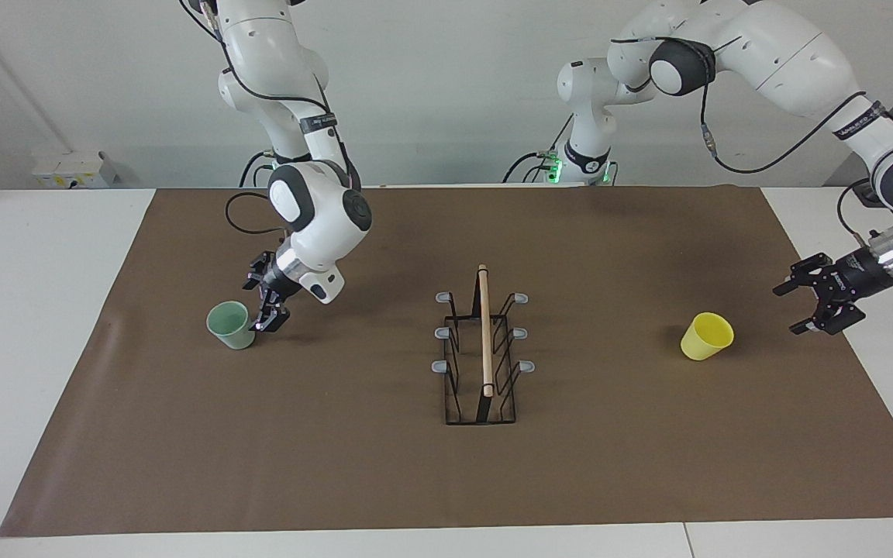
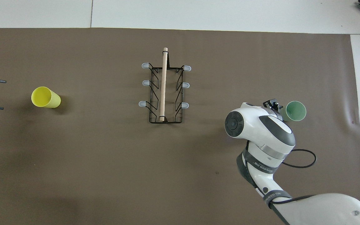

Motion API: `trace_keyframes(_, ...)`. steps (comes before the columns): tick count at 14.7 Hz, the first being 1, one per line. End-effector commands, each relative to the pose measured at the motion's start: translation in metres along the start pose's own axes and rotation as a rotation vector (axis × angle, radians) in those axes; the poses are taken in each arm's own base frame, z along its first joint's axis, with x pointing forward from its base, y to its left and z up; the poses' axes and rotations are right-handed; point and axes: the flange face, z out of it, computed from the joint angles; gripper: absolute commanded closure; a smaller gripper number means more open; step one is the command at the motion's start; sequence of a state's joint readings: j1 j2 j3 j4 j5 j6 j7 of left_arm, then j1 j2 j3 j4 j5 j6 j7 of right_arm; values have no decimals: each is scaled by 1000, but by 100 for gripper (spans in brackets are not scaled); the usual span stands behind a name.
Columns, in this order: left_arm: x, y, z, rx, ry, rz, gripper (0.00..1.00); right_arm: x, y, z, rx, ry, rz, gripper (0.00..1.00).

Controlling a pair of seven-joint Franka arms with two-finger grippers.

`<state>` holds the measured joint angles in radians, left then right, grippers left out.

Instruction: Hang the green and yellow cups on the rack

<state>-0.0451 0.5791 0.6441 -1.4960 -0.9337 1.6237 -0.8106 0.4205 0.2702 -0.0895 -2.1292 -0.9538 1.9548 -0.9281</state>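
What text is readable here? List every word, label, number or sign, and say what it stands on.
Nothing can be quoted.
Too blurred to read: white lettering on the right arm's band.
Too blurred to read: white lettering on the left arm's band.
No text visible on the green cup, the yellow cup or the rack.

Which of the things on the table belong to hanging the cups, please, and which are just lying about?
Belong to the job:
green cup, upright beside the open right gripper
yellow cup, tilted, near the open left gripper
rack, between the cups, every prong bare

Just lying about:
brown mat under everything
white box at the wall
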Motion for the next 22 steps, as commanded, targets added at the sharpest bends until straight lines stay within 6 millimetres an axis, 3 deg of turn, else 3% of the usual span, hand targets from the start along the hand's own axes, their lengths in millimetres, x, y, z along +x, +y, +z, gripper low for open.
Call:
trace_keyframes(1, 23, -18, 9, -82, -77, -181, 0, -3, 0, 2, -12, -31, 29, 0)
trace_keyframes(3, 43, -32, 24, -96, -132, -241, 0, -4, 1, 6, -16, -28, 80, 0)
trace_keyframes(6, 56, -64, 54, -153, -265, -351, 0, -3, 2, 14, -31, -60, 67, 0)
trace_keyframes(12, 55, -115, 92, -301, -412, -382, 0, -10, 1, 31, -25, -56, 87, 0)
trace_keyframes(18, 45, -134, 125, -403, -462, -472, 0, -12, 4, 34, -61, -53, 129, 0)
trace_keyframes(22, 34, -130, 141, -436, -459, -498, 0, -16, 7, 49, -80, -24, 132, 0)
